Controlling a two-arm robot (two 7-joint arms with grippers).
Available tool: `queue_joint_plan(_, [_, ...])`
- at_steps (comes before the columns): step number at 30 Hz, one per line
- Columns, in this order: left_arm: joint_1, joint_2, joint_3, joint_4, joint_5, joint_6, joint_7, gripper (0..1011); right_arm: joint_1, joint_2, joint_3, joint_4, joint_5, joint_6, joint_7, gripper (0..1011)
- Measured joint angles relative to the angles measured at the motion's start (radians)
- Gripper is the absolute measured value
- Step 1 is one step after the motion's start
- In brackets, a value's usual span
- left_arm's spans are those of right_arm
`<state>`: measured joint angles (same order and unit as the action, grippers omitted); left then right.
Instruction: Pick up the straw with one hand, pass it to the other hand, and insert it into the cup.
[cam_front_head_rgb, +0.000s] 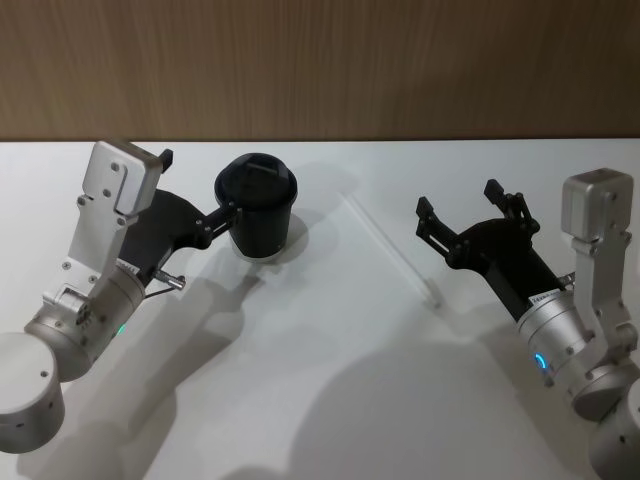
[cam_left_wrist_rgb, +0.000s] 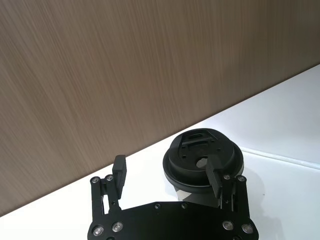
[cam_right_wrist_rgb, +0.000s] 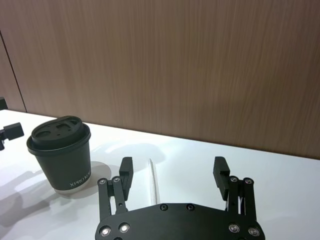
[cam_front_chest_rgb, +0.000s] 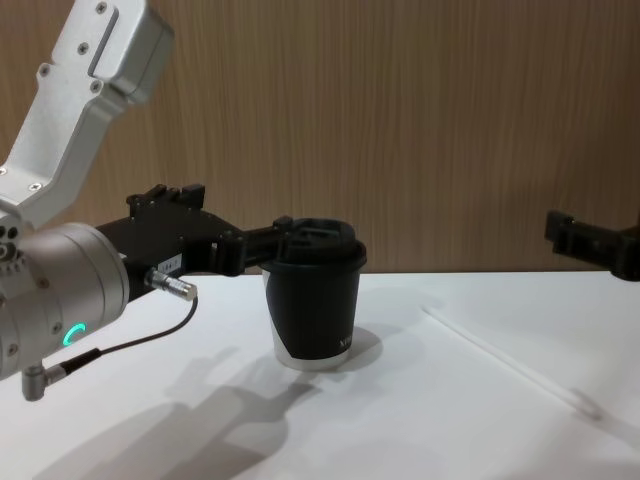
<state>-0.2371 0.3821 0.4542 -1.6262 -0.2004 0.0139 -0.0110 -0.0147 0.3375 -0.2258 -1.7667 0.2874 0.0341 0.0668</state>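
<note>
Two black grippers reach forward low over the white table (cam_front_head_rgb: 320, 400), fingers spread apart. The left gripper (cam_front_head_rgb: 193, 186) has one finger beside the upright black paper cup (cam_front_head_rgb: 258, 210) with its dome lid. The right gripper (cam_front_head_rgb: 460, 208) is near the thin, white, translucent straw (cam_front_head_rgb: 392, 248), which lies flat between it and the cup.

Black dome-lidded cup (cam_front_head_rgb: 262, 218) upright, white band at base; thin translucent white straw (cam_front_head_rgb: 392, 248) lies flat, diagonal, apart on its right.
</note>
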Motion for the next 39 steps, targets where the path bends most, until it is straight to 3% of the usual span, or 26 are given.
queue_joint_plan(39, [0.000, 0.000, 0.000, 0.000, 0.000, 0.000, 0.000, 1000, 0.001, 0.000, 0.000, 0.000, -0.001, 0.001, 0.000, 1001])
